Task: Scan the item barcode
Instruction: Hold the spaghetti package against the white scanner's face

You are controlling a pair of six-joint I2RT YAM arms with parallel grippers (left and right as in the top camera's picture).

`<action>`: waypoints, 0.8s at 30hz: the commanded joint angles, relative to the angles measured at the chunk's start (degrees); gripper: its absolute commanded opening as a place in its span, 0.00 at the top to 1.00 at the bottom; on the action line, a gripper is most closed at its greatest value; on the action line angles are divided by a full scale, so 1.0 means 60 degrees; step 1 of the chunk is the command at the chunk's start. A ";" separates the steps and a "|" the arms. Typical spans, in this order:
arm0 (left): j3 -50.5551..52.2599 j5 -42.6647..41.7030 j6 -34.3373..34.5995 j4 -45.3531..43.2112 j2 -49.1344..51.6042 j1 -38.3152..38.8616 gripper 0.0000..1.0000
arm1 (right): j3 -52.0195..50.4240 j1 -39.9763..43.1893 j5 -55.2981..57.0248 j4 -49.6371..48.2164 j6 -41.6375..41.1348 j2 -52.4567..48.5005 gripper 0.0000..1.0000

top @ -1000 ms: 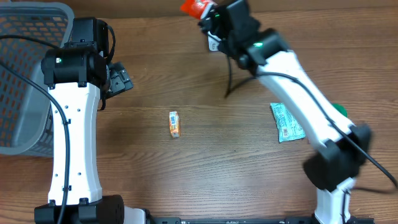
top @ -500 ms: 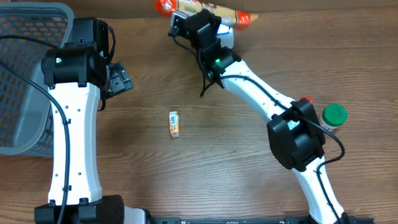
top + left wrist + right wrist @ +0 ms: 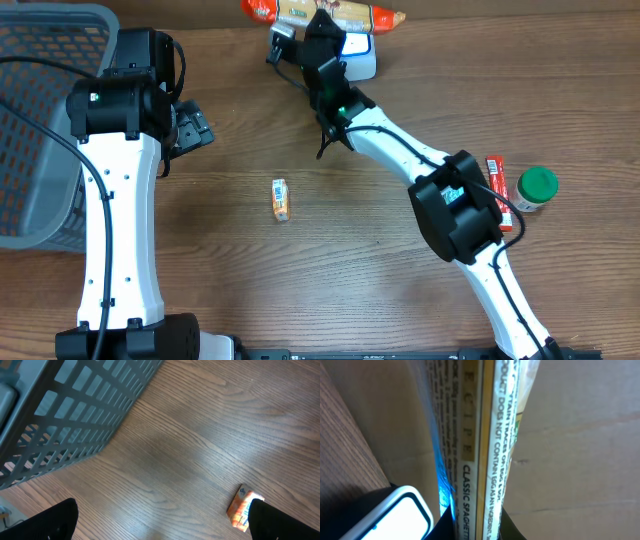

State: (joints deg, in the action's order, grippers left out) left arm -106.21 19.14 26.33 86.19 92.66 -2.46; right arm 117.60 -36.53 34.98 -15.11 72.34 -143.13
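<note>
My right gripper (image 3: 322, 24) is shut on a long spaghetti packet (image 3: 325, 14) with red-orange ends, held crosswise at the table's far edge just above the white scanner (image 3: 360, 57). In the right wrist view the packet (image 3: 485, 435) stands edge-on between the black fingers (image 3: 445, 527), with blue light on its left face. The scanner's white window (image 3: 395, 515) sits close at its left. My left gripper (image 3: 190, 130) hangs open beside the basket, over bare wood, with nothing between its fingers (image 3: 55, 520).
A grey mesh basket (image 3: 40, 120) fills the far left corner. A small orange carton (image 3: 281, 199) lies mid-table and shows by the left gripper's right finger (image 3: 242, 510). A red stick packet (image 3: 498, 190) and a green-lidded jar (image 3: 535, 188) sit at right.
My right arm has swung left along the far edge with the spaghetti packet, bringing it over the scanner. The left arm has not moved.
</note>
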 commanded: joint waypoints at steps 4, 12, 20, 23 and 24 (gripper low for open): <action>-0.0047 0.0117 -0.0175 0.0018 0.0055 -0.0026 0.00 | 0.0342 -0.0073 0.0295 -0.1220 0.0918 -0.0495 0.97; -0.0047 0.0117 -0.0175 0.0018 0.0055 -0.0026 0.00 | 0.0342 -0.0087 0.0302 -0.2040 0.1038 -0.0525 0.97; -0.0047 0.0117 -0.0175 0.0018 0.0055 -0.0026 0.00 | 0.0342 -0.0102 0.0488 -0.2051 0.0506 -0.0488 0.97; -0.0047 0.0117 -0.0175 0.0018 0.0055 -0.0026 0.01 | 0.0342 -0.0229 0.1140 -0.1894 -0.0233 -0.0219 0.97; -0.0047 0.0117 -0.0175 0.0018 0.0058 -0.0026 0.00 | 0.0342 -0.0277 0.1300 -0.1570 -0.0492 -0.0033 0.97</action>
State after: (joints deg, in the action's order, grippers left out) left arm -106.21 19.14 26.33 86.21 92.66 -2.46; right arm 117.60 -37.06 38.04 -24.32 74.85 -149.62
